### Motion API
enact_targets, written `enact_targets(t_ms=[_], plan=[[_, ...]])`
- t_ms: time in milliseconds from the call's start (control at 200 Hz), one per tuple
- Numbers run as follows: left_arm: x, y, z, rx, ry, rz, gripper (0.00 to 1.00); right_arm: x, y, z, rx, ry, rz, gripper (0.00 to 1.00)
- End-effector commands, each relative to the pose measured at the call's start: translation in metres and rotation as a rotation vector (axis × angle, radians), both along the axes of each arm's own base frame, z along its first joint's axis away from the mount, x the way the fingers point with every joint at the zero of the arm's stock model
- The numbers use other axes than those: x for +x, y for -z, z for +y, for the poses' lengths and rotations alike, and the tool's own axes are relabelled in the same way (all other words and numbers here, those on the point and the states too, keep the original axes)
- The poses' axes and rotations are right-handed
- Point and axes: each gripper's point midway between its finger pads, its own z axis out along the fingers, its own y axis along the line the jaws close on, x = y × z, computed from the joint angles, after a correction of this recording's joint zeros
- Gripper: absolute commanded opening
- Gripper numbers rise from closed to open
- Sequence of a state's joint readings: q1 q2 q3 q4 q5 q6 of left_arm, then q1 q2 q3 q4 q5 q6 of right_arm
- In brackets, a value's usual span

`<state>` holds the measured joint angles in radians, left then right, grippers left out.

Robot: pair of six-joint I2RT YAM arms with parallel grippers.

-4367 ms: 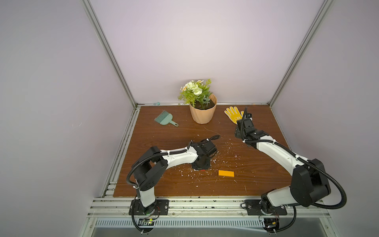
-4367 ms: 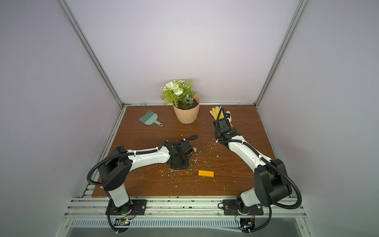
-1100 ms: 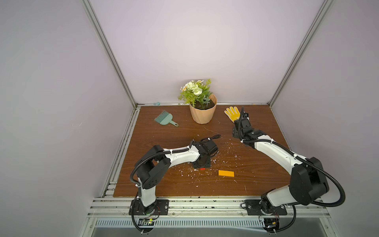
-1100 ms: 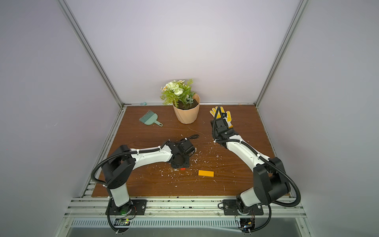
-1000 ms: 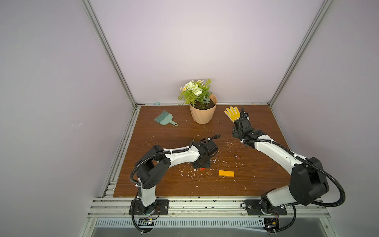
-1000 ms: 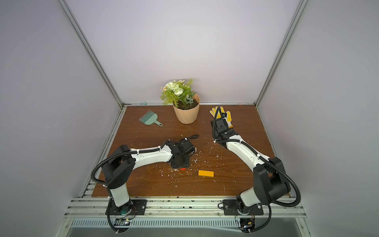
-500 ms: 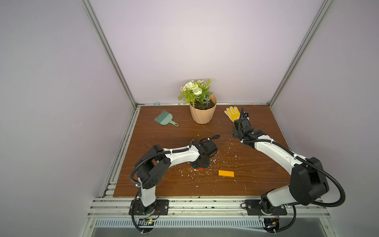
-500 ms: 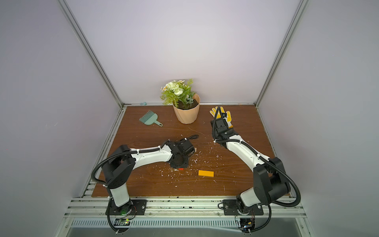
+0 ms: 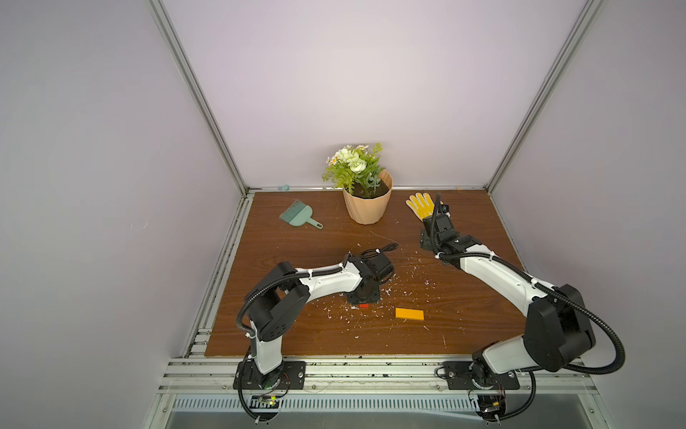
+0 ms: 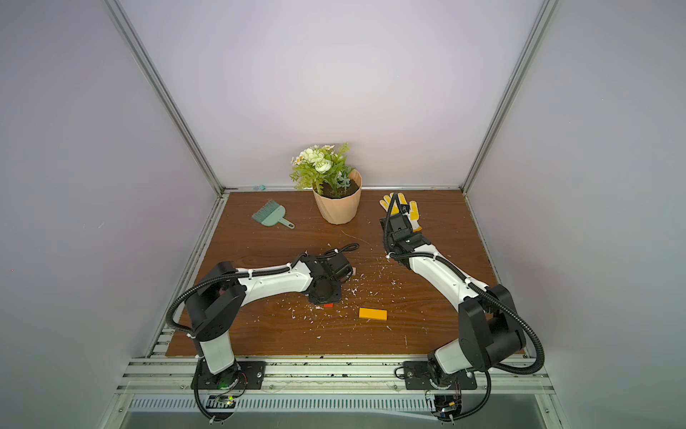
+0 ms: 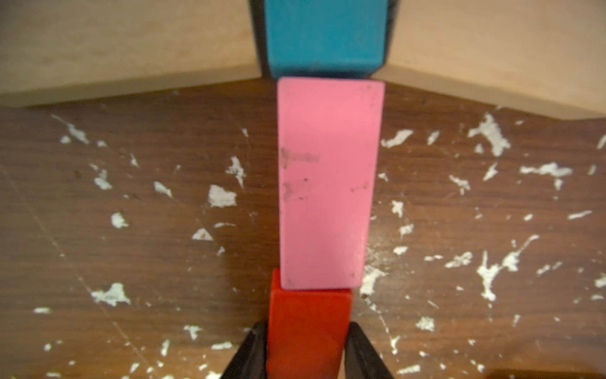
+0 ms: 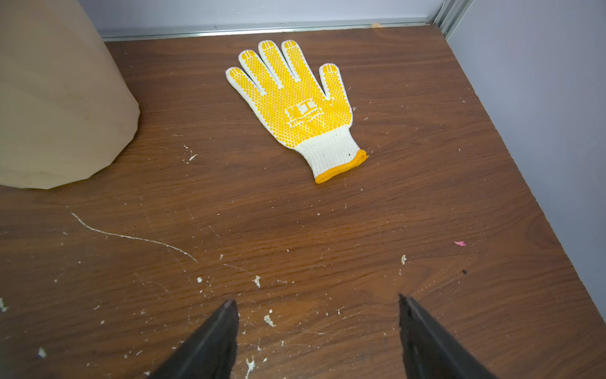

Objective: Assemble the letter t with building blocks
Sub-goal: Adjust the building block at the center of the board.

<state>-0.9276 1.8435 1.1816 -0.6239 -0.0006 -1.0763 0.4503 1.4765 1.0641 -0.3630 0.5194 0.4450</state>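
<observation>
The red block (image 11: pixel 310 311) touches the end of the pink block (image 11: pixel 328 183), with the teal block (image 11: pixel 324 36) and the tan blocks (image 11: pixel 124 42) beyond it. The left gripper (image 11: pixel 306 334) pinches it from both sides. The orange block (image 9: pixel 409 314) lies well apart on the table (image 9: pixel 482 327). The right gripper (image 12: pixel 316 305) stands wide and empty, near the glove (image 12: pixel 295 105).

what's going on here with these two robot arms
The left gripper has its fingers closed on a small flat red block, set end to end with a flat pink block and a teal block that sits between two tan wooden blocks. A longer orange block lies apart on the brown wooden table. The right gripper is open and empty, near a yellow dotted work glove.
</observation>
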Motion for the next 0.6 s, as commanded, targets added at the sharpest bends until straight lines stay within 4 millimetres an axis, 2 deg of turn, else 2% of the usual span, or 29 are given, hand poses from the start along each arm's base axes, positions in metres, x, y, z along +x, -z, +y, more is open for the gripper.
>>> enact_targets(t_ms=[0, 155, 520, 595], plan=[[-0.006, 0.017, 0.0, -0.01, -0.037, 0.056, 0.38, 0.008, -0.024, 0.002, 0.004, 0.008, -0.064, 0.79], [-0.004, 0.015, -0.004, -0.019, -0.034, 0.055, 0.38, 0.008, -0.023, 0.003, 0.003, 0.006, -0.059, 0.79], [-0.008, 0.017, 0.026, 0.087, -0.051, 0.031, 0.37, 0.007, -0.019, 0.004, 0.003, 0.006, -0.053, 0.79], [-0.007, 0.015, 0.027, 0.089, -0.052, 0.021, 0.38, 0.007, -0.019, 0.005, 0.003, 0.004, -0.055, 0.79]])
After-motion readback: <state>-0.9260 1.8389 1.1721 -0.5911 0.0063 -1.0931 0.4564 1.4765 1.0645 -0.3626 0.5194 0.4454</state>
